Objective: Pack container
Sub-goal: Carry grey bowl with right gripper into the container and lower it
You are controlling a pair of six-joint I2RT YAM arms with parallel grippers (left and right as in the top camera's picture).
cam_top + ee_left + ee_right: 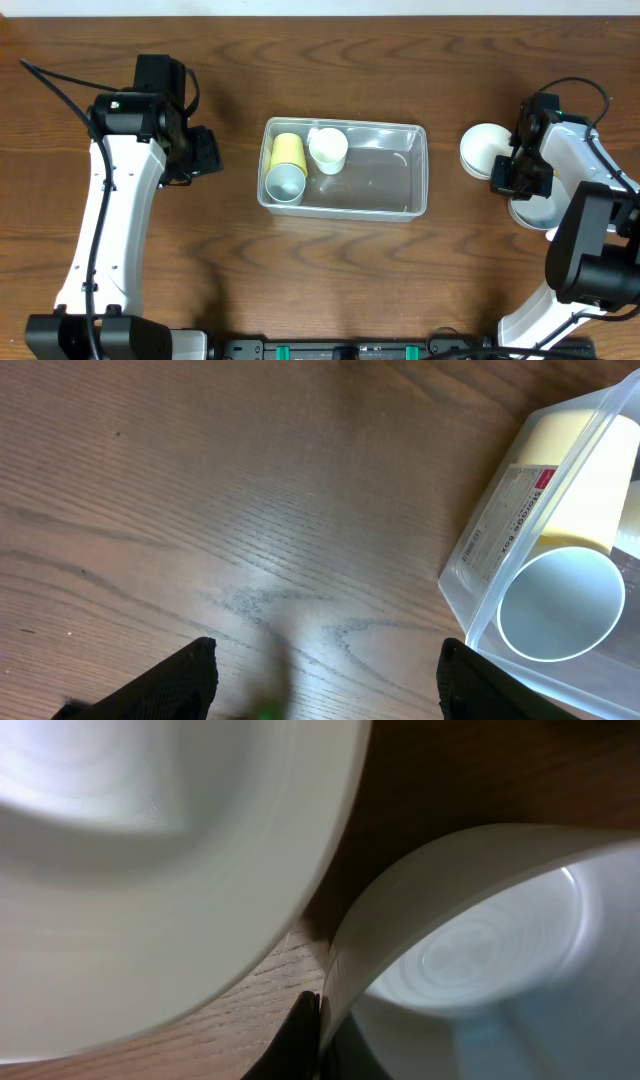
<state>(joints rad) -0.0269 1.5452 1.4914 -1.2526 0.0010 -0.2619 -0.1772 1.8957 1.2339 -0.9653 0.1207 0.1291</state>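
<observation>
- The left jaws are standing apart, their dark fingers point(186, 682) showing at the bottom of the left wrist view with only bare wood between them. They are hanging over the desk point(400, 290) to the left of the container point(415, 178).
- The right jaws are sitting among the white bowls. One dark finger point(300, 1042) is touching the outer wall of a white bowl point(450, 860), and the jaws are closed at its rim.
- The desk, brown and wood-grained, is carrying everything.
- The container, clear with rounded corners, is resting at the middle of the desk, between the two arms.
- The white bowls are lying right of the container and apart from it. The farther bowl point(478, 150) is showing for the most part, and the nearer bowl point(535, 213) is partly hiding under the right arm.
- A yellow cup point(289, 150) is lying on its side in the container's left end.
- A white cup point(328, 150) is standing upright just beside the yellow cup, near the far wall.
</observation>
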